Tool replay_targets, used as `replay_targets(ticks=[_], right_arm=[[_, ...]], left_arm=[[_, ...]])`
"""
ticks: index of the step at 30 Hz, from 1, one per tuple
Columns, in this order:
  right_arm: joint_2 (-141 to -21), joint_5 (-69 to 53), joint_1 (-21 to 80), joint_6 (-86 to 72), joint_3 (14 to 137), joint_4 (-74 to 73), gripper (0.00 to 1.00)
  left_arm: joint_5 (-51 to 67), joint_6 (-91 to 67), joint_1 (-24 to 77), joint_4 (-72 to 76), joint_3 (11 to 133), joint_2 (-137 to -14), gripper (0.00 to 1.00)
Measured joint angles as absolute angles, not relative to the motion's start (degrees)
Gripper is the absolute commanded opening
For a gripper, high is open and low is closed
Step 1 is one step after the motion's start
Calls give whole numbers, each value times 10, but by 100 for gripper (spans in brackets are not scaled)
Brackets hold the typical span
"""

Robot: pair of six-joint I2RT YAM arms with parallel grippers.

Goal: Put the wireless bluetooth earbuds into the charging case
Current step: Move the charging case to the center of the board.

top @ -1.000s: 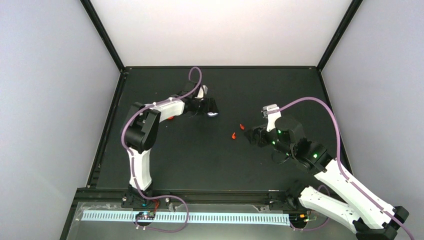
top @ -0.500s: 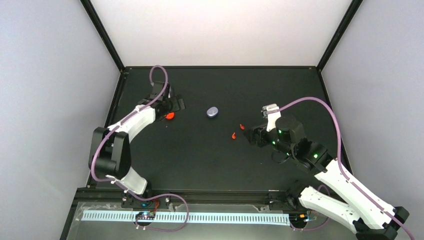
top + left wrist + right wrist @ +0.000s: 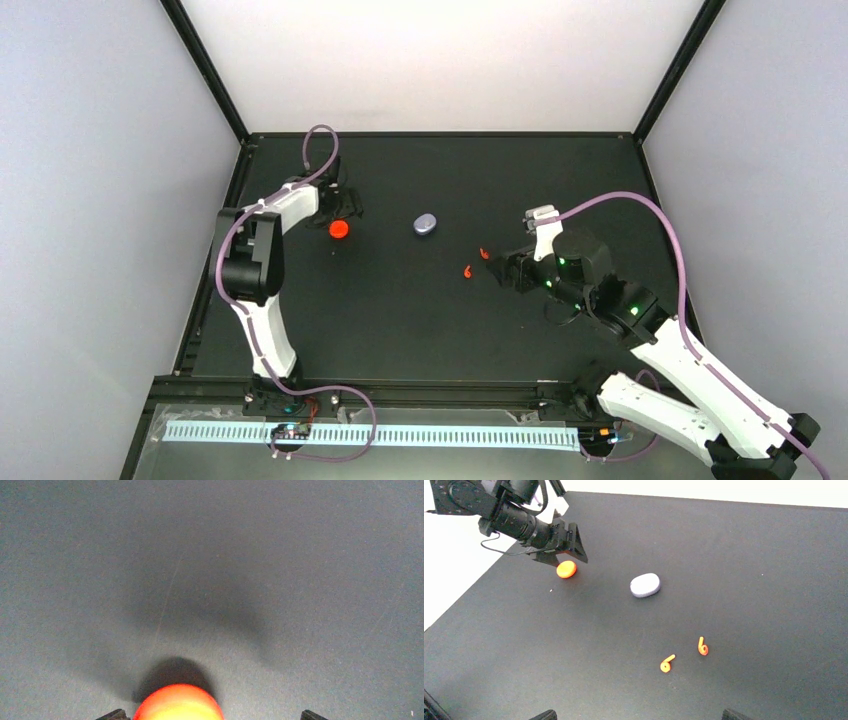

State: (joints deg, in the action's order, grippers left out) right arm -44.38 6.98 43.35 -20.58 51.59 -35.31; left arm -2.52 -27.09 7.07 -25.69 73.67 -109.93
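Two red-orange earbuds lie loose on the black bench (image 3: 400,320), right of its middle. The nearer earbud (image 3: 467,271) and the farther earbud (image 3: 484,254) sit close together without touching, each a small round body with a short hooked stem. Neither is in a case.

The right end effector (image 3: 498,271) hangs just beside the pair, on their right, facing them. In the right wrist view its fingertips stand wide apart at the bottom edge, with nothing between them.

Farther back and to the left, near the middle of the bench, rests a lavender case (image 3: 425,224), a smooth pebble shape with no opening visible. Well to its left lies a red-orange case (image 3: 339,229), also rounded.

The left end effector (image 3: 346,208) is poised at the far side of the red-orange case, just above the bench. In its own wrist view the jaws are spread wide, the glowing case sitting between the fingertips and nearer one of them. Whether it touches that fingertip cannot be made out.

A purple cable (image 3: 320,140) loops above the left arm.
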Motion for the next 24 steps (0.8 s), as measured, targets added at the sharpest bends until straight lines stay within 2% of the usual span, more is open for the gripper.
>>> replay_targets(ticks=[2, 6, 14, 24], right_arm=[[-444, 70, 434, -203, 519, -356, 85], [-444, 74, 434, -197, 520, -361, 85], [-444, 79, 434, -187, 527, -364, 85], [-430, 83, 434, -182, 528, -364, 85]], left_arm=[[-24, -263, 71, -262, 755, -1117, 84], [-25, -246, 71, -276, 761, -1133, 71], [-31, -215, 72, -293, 761, -1133, 70], [-44, -182, 87, -314, 763, -1133, 58]])
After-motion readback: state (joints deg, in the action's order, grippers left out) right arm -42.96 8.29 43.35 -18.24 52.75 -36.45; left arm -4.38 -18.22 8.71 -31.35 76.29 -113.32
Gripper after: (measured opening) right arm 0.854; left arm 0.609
